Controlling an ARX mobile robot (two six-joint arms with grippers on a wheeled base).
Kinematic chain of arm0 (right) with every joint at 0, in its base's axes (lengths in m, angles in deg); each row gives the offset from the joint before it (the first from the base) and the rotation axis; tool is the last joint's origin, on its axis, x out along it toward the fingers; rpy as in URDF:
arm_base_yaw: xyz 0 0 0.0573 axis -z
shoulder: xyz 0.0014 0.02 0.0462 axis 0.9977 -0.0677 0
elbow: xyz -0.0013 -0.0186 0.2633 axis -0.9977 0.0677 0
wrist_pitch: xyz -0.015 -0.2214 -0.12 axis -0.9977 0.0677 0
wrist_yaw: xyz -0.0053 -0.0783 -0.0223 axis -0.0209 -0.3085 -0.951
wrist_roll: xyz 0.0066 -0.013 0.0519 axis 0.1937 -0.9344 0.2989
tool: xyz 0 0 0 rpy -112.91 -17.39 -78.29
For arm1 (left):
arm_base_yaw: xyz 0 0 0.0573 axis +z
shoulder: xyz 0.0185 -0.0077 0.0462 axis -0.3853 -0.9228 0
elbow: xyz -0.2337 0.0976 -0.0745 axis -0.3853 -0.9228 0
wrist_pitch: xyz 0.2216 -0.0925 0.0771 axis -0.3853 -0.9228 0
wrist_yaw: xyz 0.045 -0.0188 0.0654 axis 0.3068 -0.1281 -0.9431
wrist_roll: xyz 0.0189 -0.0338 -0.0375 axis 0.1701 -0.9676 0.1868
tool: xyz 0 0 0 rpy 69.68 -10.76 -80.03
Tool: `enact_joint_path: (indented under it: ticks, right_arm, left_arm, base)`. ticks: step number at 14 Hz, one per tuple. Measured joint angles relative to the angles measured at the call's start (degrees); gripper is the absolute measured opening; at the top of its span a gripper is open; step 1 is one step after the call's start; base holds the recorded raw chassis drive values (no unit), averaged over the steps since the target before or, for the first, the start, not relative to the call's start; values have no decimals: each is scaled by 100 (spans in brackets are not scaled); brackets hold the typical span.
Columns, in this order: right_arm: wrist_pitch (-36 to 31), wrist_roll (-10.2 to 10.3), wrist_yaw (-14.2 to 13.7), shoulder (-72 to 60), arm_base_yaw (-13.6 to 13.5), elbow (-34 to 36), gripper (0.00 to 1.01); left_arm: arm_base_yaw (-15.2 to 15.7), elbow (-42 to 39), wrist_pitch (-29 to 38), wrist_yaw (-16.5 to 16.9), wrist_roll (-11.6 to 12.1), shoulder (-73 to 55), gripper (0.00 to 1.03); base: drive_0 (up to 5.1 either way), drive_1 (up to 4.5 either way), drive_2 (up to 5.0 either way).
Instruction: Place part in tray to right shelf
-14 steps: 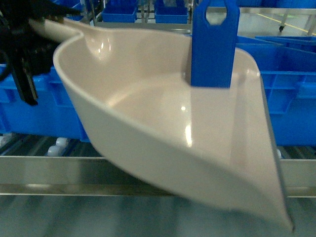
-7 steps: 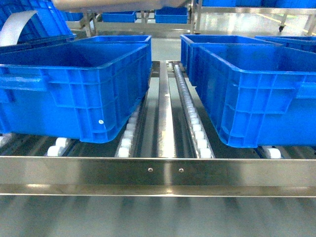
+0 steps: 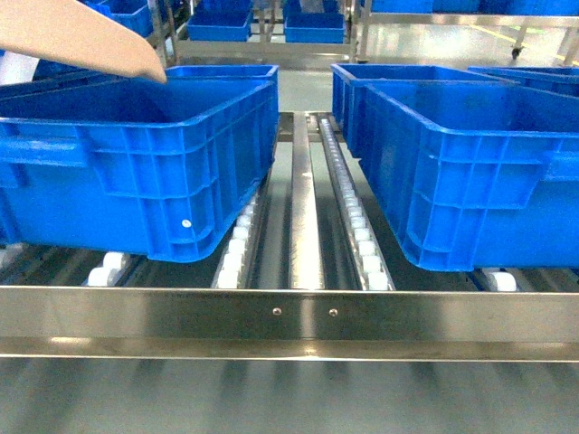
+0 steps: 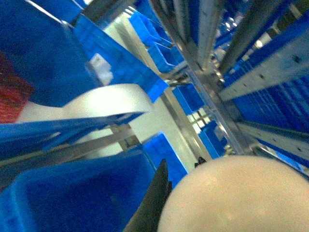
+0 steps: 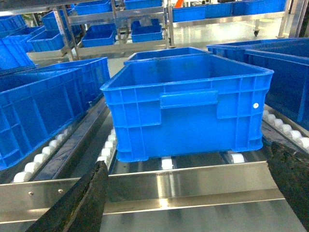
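Only a beige corner of the tray [image 3: 81, 36] shows in the head view, hanging at the top left above the left blue crate [image 3: 136, 172]. In the left wrist view the tray's rounded back [image 4: 236, 198] fills the lower right. My left gripper [image 4: 181, 163] is shut on it, with one black finger [image 4: 154, 203] pressed along its side. The part is out of view. My right gripper [image 5: 187, 164] hangs open and empty in front of the right shelf's steel front rail [image 5: 183, 181]. Neither gripper appears in the head view.
Big blue crates [image 3: 470, 172] stand on the roller tracks [image 3: 357, 226] behind the shiny rail [image 3: 298, 316]; one crate [image 5: 188, 111] is straight ahead of the right gripper. More racks with blue bins [image 3: 312, 23] stand behind. A white curved strip [image 4: 106, 101] lies among the crates.
One second ago the tray, with the blue part standing in it, filled the head view. It rose out of the top, and now only its corner shows at the upper left.
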State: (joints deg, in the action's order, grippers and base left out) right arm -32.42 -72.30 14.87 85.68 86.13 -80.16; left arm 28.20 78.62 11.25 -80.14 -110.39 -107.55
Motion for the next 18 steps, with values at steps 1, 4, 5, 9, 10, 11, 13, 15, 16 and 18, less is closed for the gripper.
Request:
enact_joint_path:
  ticks: [1,4,5,9,10,11,13,15,16,18]
  right_arm:
    - [2,0,0,0,0,0,98]
    - [0,0,0,0,0,0,98]
    - [0,0,0,0,0,0,98]
    - [2,0,0,0,0,0,98]
    - [2,0,0,0,0,0,98]
    - [0,0,0,0,0,0,98]
    - [0,0,0,0,0,0,98]
    - [-2,0,0,0,0,0,98]
    - [0,0,0,0,0,0,98]
    - [-7,0,0,0,0,0,86]
  left_arm:
    - [-155,-11,59,-4,219,101,12]
    - [-50,-203,-33,-197,376,125,12]
    - [-37,-214,-17,-229,400,127,12]
    - [-151,-214,13,-138,450,219,12]
    - [-127,-234,39,-79,446,236,12]
    - [-52,-420,-11,136,323,420,12]
    - [83,-1495,-37,1139,-328,1517,12]
    - [-66,-2962,-551,2402,-719,3650,12]
    - [42,-3543,-1303,3174,-151,4669,12]
    - [33,-4306,-1303,2933,2566,5490,12]
  base:
    - [0,0,0]
    - [0,0,0]
    - [0,0,0]
    - [0,0,0]
    - [0,0,0]
    - [0,0,0]
    - [0,0,0]
    - [0,0,0]
    - [0,0,0]
    - [0,0,0]
